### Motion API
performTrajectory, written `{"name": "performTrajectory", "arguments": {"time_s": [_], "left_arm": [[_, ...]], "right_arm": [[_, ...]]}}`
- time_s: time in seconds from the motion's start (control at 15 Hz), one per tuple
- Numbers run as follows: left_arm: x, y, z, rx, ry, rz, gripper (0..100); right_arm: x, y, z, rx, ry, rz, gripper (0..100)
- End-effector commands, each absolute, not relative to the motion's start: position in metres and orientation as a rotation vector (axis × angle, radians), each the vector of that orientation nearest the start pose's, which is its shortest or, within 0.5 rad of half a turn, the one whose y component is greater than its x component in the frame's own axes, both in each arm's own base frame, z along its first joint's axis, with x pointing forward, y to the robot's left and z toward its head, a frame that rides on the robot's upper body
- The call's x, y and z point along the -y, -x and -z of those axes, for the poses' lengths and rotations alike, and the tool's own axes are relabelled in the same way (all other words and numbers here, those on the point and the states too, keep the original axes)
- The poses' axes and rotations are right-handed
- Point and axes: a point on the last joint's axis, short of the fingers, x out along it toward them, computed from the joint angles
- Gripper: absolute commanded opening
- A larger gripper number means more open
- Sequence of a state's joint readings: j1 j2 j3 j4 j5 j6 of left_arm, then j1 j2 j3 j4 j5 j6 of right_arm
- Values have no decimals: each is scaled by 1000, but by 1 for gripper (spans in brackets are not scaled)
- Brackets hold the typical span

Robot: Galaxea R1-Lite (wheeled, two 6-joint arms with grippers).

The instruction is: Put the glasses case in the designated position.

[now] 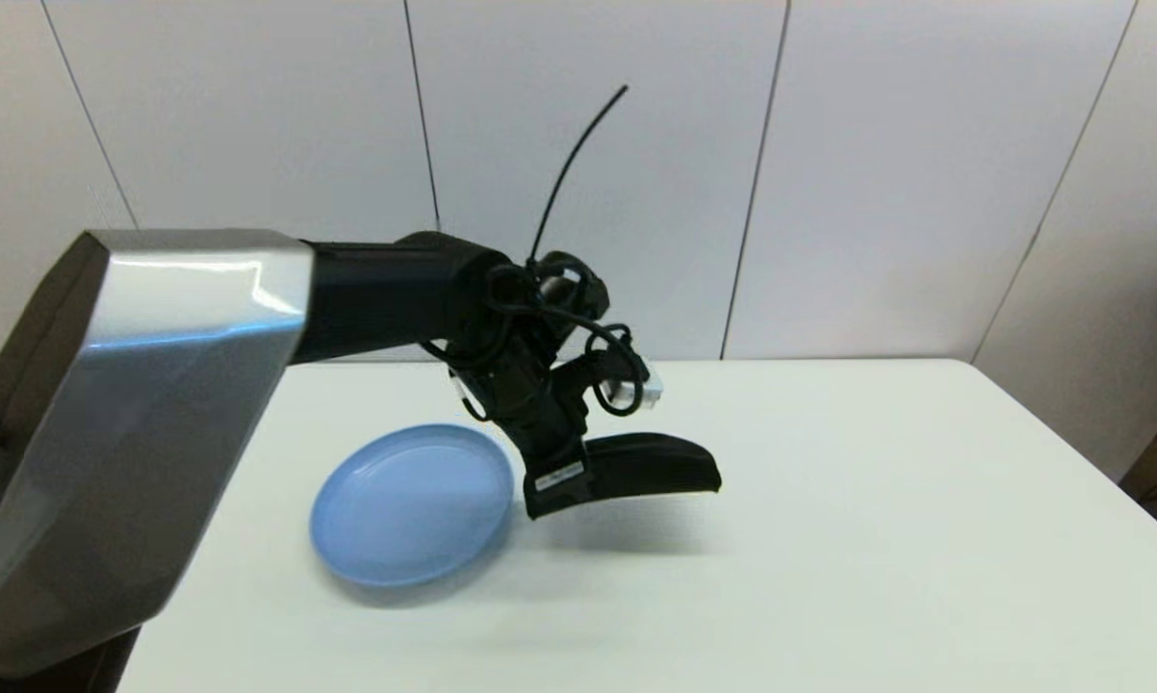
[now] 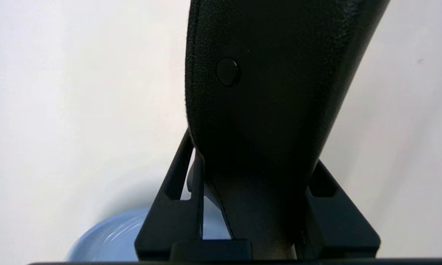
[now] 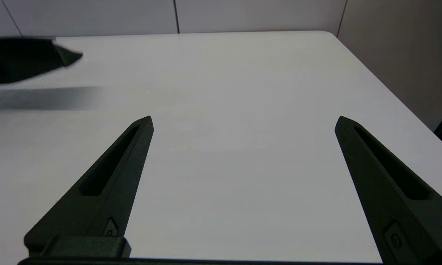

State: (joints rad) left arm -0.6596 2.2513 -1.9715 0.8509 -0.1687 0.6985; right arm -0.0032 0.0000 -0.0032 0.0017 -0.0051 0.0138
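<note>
The matte black glasses case hangs above the white tabletop, just right of the light-blue plate, casting a shadow below it. My left gripper is shut on its left end. In the left wrist view the glasses case fills the space between the two fingers, its round snap button showing. The right gripper stands open over bare table near the front right, out of the head view; the glasses case shows far off in its view. The designated position has no marking that I can single out.
A round light-blue plate lies left of the held case, with nothing on it. The white table stretches bare to the right and front. Its right edge and back wall panels bound the space.
</note>
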Motion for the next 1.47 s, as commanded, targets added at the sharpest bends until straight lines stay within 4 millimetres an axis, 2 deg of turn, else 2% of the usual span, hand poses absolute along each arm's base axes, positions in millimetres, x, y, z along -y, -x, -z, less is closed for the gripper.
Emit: {"name": "performTrajectory", "arguments": {"time_s": [0.07,0.2,0.4,0.67,0.87,1.13,1.47], "left_arm": [[225,-338,-206,-724,-813,1036,0],[206,-350,-214,-691,-784,978,0],[166,-380,-220,-621,-775,872,0],[106,-412,-211,-580,-846,817,0],[77,-421,-204,-593,-896,793,0],[55,-428,-193,-605,-1002,824,0],[57,-435,-175,-635,-997,852,0]], "right_arm": [[0,23,-76,2,-14,8,100],[0,23,-76,2,-14,9,100],[0,23,-76,2,-14,8,100],[0,23,-76,2,-14,9,100],[0,23,-76,2,-14,9,100],[0,23,-76,2,-14,9,100],[0,23,-76,2,-14,8,100]]}}
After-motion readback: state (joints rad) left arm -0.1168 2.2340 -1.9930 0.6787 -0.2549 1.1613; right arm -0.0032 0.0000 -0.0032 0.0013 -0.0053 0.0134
